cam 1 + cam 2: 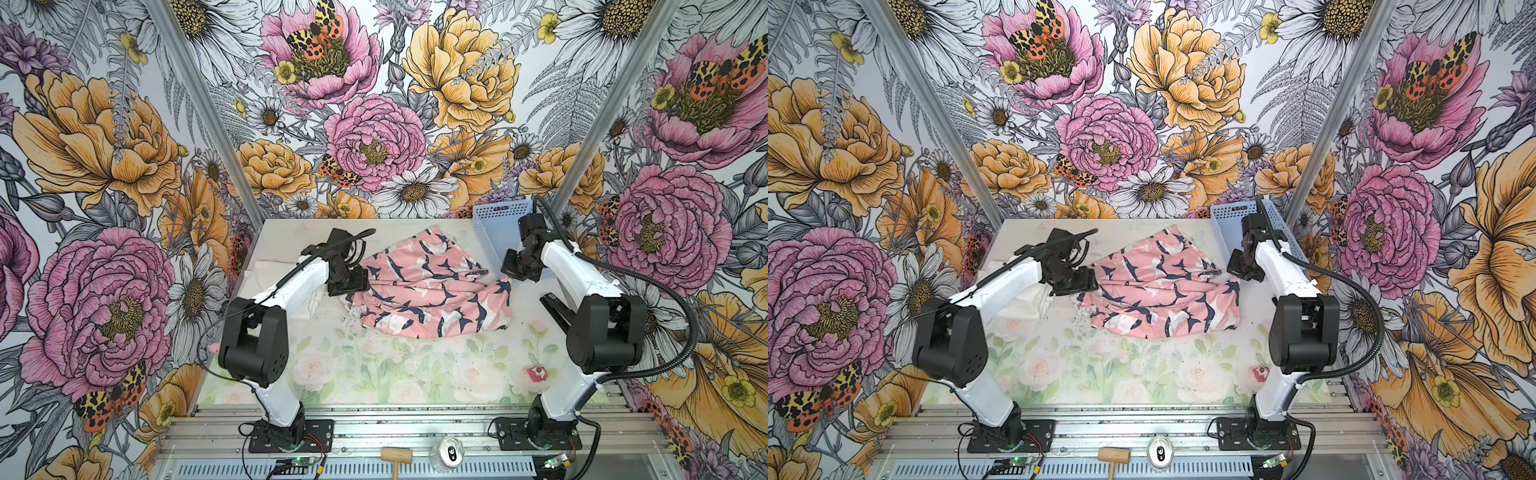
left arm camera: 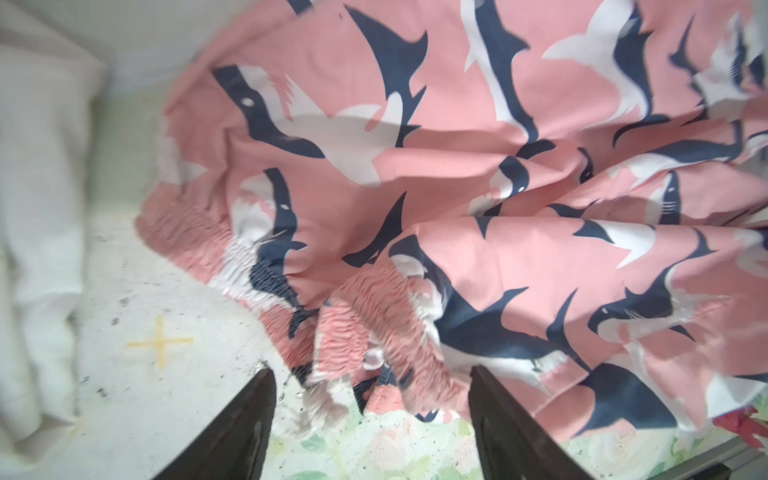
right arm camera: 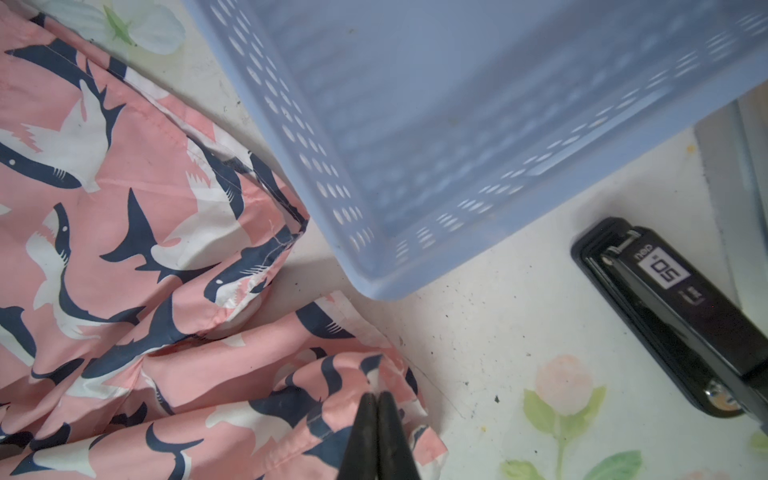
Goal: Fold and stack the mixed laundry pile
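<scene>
pink garment (image 1: 432, 286) crumpled (navy and white sharks), left fingers (image 2: 245, 424) spread wide, right fingers (image 3: 392, 436) pressed together at hem

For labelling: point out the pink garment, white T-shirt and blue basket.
pink shark-print cloth garment (image 1: 432, 289): a top view, its middle.
white cloth T-shirt (image 2: 37, 187): left wrist view, bunched fold.
light blue perforated plastic basket (image 3: 307, 158): right wrist view, side wall.

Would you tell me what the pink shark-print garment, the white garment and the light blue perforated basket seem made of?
The pink shark-print garment: thin matte woven cloth, perhaps cotton; soft creases, stitched hems, gathered waistband. The white garment: soft matte fabric, perhaps knit; too blurred to say. The light blue perforated basket: rigid moulded plastic, smooth; straight walls, regular slots.
</scene>
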Tool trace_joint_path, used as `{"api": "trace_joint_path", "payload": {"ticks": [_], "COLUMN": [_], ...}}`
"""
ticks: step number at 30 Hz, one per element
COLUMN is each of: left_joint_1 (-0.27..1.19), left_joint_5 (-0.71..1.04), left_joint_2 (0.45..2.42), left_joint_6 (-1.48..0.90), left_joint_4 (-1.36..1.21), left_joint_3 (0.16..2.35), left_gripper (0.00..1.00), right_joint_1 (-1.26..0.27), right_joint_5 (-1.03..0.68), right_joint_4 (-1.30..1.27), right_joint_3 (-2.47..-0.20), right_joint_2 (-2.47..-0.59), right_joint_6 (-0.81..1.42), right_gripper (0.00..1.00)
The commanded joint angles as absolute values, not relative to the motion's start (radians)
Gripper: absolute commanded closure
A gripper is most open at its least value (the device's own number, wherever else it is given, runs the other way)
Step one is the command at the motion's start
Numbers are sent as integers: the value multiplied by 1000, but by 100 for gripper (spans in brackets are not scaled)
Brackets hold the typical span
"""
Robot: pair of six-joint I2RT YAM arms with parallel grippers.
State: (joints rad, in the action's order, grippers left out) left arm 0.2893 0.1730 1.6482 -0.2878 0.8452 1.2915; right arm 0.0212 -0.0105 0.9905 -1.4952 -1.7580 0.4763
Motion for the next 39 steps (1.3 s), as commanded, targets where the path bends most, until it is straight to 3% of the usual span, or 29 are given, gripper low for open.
{"api": "trace_joint_path", "payload": {"ticks": [1,9,33,36,39], "left_joint_1": [286,333,356,354,354], "left_joint_5": [193,326,420,414,411], "left_joint_2": [1542,1555,1703,1720,1720], "left_joint_6": [-284,-281,-219,-237,-255], "left_joint_4": [724,534,382,365,349], "left_joint_3": [1175,1009,1057,1058,1061], "left_gripper": [28,48,48,57,73], "right_joint_1": [31,34,54,64,72], "right_joint_5": [17,7,-10,-13,-15], "right_joint_4": [970,948,928,925,919], "right_joint_3": [-1517,-1494,-1482,-1469,-1448], "right_joint_2": [-1753,-1740,-1751,-1747,-1733], "right_joint_6": [459,457,451,450,448], "right_gripper": [100,100,100,100,100]}}
